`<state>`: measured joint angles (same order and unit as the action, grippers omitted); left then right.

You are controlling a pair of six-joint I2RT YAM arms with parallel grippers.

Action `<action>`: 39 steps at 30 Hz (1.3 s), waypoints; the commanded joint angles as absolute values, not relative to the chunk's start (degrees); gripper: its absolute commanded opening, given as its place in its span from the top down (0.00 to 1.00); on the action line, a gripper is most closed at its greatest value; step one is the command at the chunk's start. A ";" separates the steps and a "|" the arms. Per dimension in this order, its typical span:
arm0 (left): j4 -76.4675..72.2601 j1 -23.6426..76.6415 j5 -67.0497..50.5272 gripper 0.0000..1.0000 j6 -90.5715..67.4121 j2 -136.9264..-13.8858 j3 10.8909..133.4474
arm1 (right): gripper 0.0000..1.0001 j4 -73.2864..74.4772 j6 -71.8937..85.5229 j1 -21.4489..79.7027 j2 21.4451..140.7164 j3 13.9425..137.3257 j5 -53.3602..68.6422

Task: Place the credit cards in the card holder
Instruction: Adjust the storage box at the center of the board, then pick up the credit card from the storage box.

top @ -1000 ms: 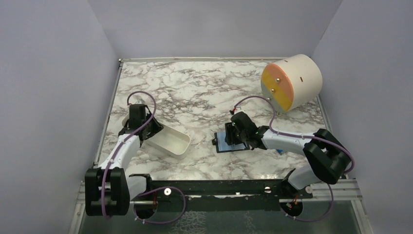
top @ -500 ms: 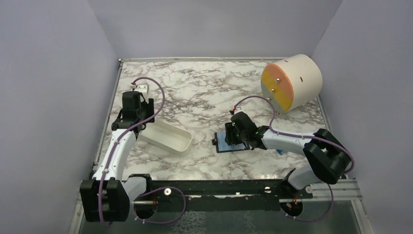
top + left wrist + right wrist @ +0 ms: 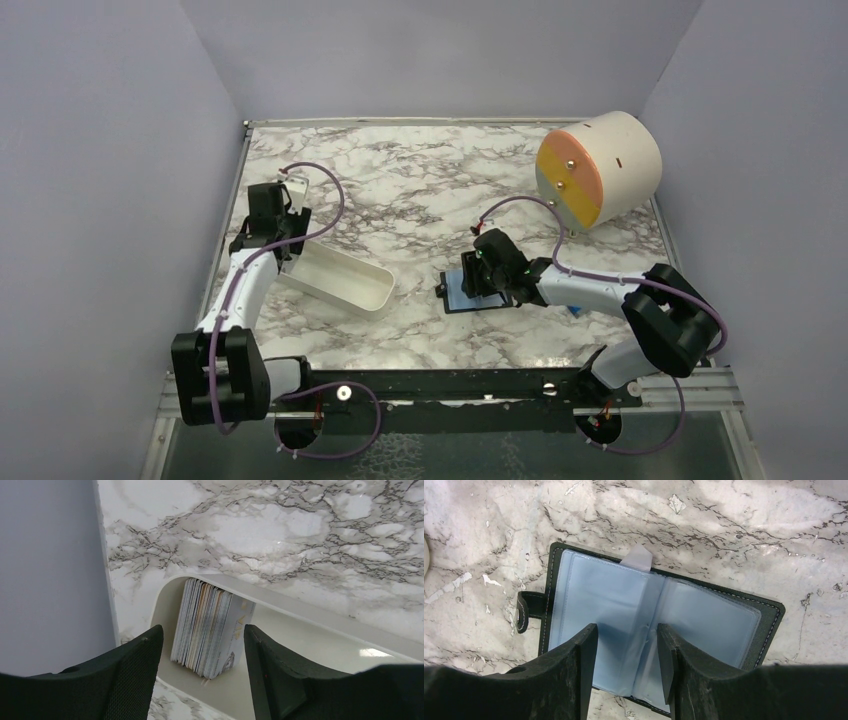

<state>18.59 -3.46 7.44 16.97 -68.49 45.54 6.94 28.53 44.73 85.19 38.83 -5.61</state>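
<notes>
Near the bench's [image 3: 420, 180] left edge, credit cards [image 3: 210, 627] stand on edge in a tray [image 3: 320, 615], left hand [image 3: 202, 647] wide above. Thin, stiff, probably slick, so pinch the faces; right hand [image 3: 626, 640] sits wide over the card holder [image 3: 574, 580] mid-bench.

We see soft, even overhead light, bright on the marble worktop [image 3: 420, 190], with faint shadows. A small glare patch sits on the white tray [image 3: 310, 616] floor right of the left hand [image 3: 201, 632], whose dark fingers [image 3: 130, 675] lose detail near the lens.
</notes>
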 commanded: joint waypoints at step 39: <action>14.51 -4.12 17.93 0.57 26.88 -78.13 45.74 | 0.53 10.98 27.86 45.08 83.20 39.87 -3.26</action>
